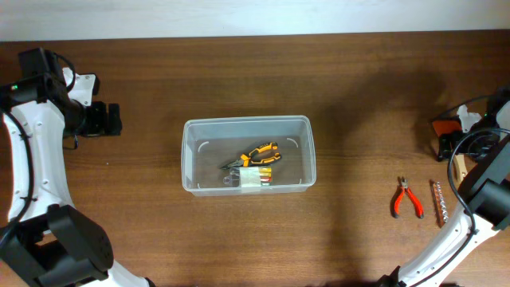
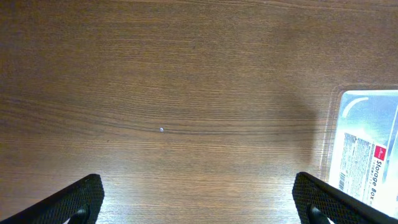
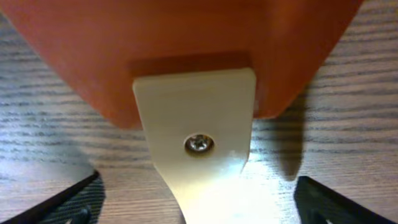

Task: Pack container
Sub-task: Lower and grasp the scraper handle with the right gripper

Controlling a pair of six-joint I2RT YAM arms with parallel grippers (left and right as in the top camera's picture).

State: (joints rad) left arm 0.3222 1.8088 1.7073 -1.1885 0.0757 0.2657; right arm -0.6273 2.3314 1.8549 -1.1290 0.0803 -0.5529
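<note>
The packing is judged to be partly done. The container (image 1: 205, 163), a clear, colourless plastic tub with rounded corners and a thin rim, is set at the middle of the desk (image 1: 335, 72). Two items are seen in it: orange-and-black pliers (image 1: 259, 153) and, touching them, a small clear case of coloured bits (image 1: 251, 178). Well apart to the right, red-handled pliers (image 1: 407, 199) and a slim dark ridged bit (image 1: 435, 204) are left lying side by side on the bare wood, so at least these are yet to be packed.

The right tool (image 3: 199, 205) is held at the far right edge, fully open, its dark fingertips spread to either side of an orange implement (image 3: 186, 43). Nothing is gripped. The implement has a smooth, matte orange body, to which a flat cream handle (image 3: 193, 106) with rounded corners is fixed by a bright cross-head screw (image 3: 199, 144). A pick of this item is judged to be the step in hand.

The left tool (image 2: 199, 202) is also open and empty, held over fine-grained brown wood beside the tub, whose printed label is seen at the edge of the left wrist view.
</note>
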